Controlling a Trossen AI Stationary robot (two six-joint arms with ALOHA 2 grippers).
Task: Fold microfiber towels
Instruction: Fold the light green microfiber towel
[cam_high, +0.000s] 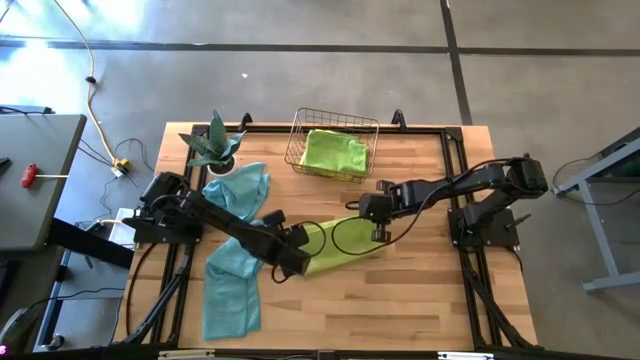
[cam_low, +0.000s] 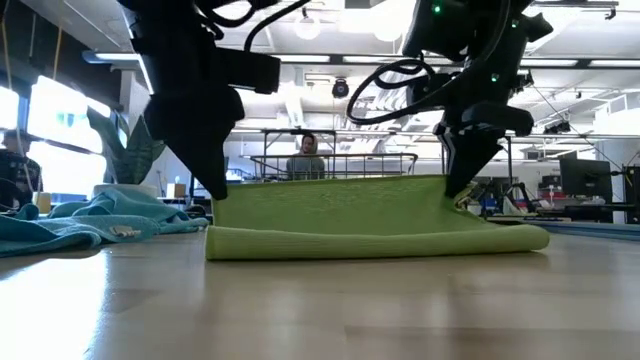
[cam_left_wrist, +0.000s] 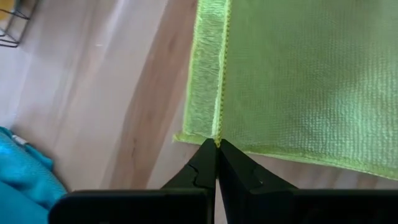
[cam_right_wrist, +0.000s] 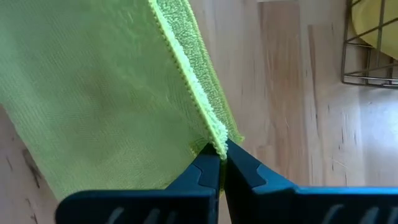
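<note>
A lime green microfiber towel (cam_high: 345, 252) stands between my two grippers at the middle of the table. Its top edge (cam_low: 330, 180) is held up off the table, and its lower fold (cam_low: 380, 243) lies on the wood. My left gripper (cam_high: 297, 263) is shut on the towel's left upper corner. My right gripper (cam_high: 381, 236) is shut on the right upper corner. Two teal towels lie crumpled at the left, one (cam_high: 238, 193) near the plant and one (cam_high: 230, 290) near the front edge. Another green towel (cam_high: 334, 152) lies in the wire basket (cam_high: 300, 135). My left gripper pinches the towel's upper left corner (cam_left_wrist: 216, 139) between its two fingers, right at the stitched hem. The fingers (cam_low: 213, 185) slant down from above. The cloth hangs below them, its lower part on the table. My right gripper pinches the upper right corner (cam_right_wrist: 219, 147) between its two fingers, at the hemmed edge. The fingers (cam_low: 462, 180) slant down from above. The top edge runs fairly straight to the other gripper, and the lower fold lies on the table.
The wire basket stands at the table's far middle, and a spiky potted plant (cam_high: 215, 148) at the far left. A person (cam_low: 308, 155) sits in the room beyond the basket. Bare wood lies near the front right (cam_high: 420, 300).
</note>
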